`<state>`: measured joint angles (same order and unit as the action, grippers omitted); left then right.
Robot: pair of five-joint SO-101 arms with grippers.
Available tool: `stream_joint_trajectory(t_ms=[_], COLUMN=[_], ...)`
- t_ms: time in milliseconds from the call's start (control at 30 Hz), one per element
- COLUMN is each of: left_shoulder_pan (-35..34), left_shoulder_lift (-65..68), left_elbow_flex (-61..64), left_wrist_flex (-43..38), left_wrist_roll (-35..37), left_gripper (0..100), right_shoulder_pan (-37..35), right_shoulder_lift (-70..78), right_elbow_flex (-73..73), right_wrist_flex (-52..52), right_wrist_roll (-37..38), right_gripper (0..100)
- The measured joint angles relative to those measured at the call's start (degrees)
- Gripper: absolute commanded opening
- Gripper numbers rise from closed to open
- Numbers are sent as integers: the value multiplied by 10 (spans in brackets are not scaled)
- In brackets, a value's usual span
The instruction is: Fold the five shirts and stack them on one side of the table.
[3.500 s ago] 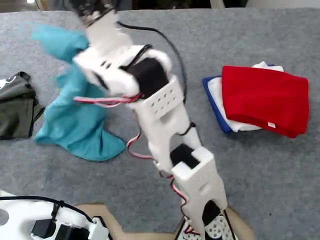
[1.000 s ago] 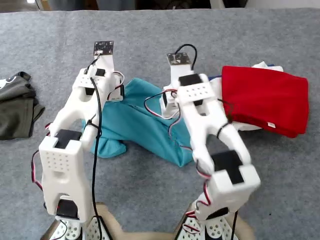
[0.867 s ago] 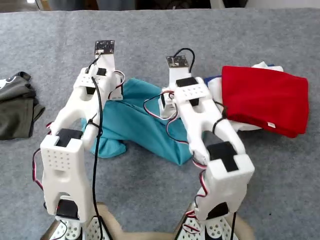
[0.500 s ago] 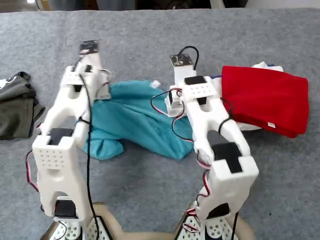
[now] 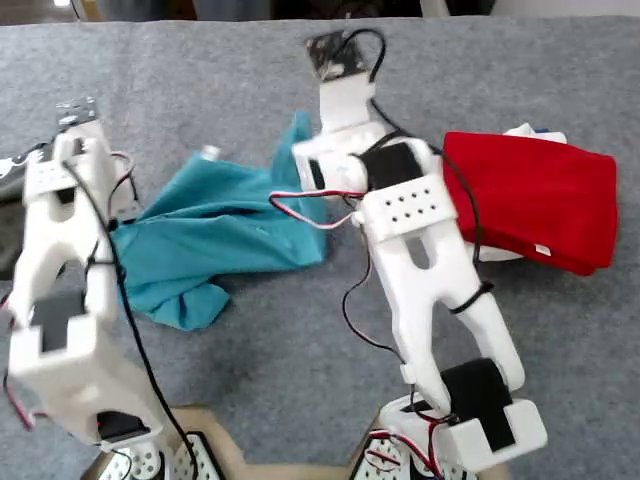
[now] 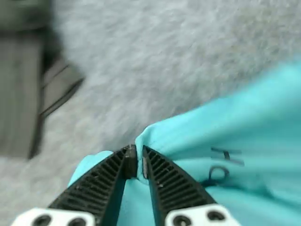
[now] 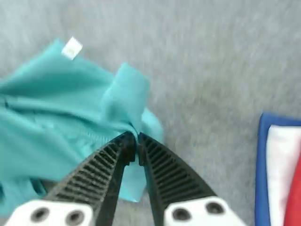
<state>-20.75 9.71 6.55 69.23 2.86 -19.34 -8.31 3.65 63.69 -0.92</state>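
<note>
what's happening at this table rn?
Both arms have the teal shirt: the left pincer is shut on one edge and the right pincer on another, with the cloth spread between them over the table. A folded red shirt lies to the right, a dark shirt to the left.

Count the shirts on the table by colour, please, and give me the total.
teal shirt: 1
red shirt: 1
white shirt: 1 (only its edge shows, under the red one)
blue shirt: 1 (only its edge shows, at the bottom of the stack)
dark shirt: 1
Total: 5
</note>
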Motion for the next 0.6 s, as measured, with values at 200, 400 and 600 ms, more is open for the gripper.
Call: stream_joint_trajectory(t_ms=[200, 400, 600], left_shoulder_pan=[-66, -198, -234], left_shoulder_lift=[-215, -450, -651], left_elbow_flex=[193, 280, 281], left_wrist_flex=[3, 69, 171], left_wrist_roll=[-47, -129, -168], left_gripper=[28, 29, 29], right_shoulder_pan=[-45, -113, -127], right_shoulder_lift=[-1, -1, -1], right_elbow_flex=[-122, -200, -224], right_wrist_flex=[40, 56, 56], right_wrist_roll=[-21, -22, -22], right_gripper=[15, 15, 15])
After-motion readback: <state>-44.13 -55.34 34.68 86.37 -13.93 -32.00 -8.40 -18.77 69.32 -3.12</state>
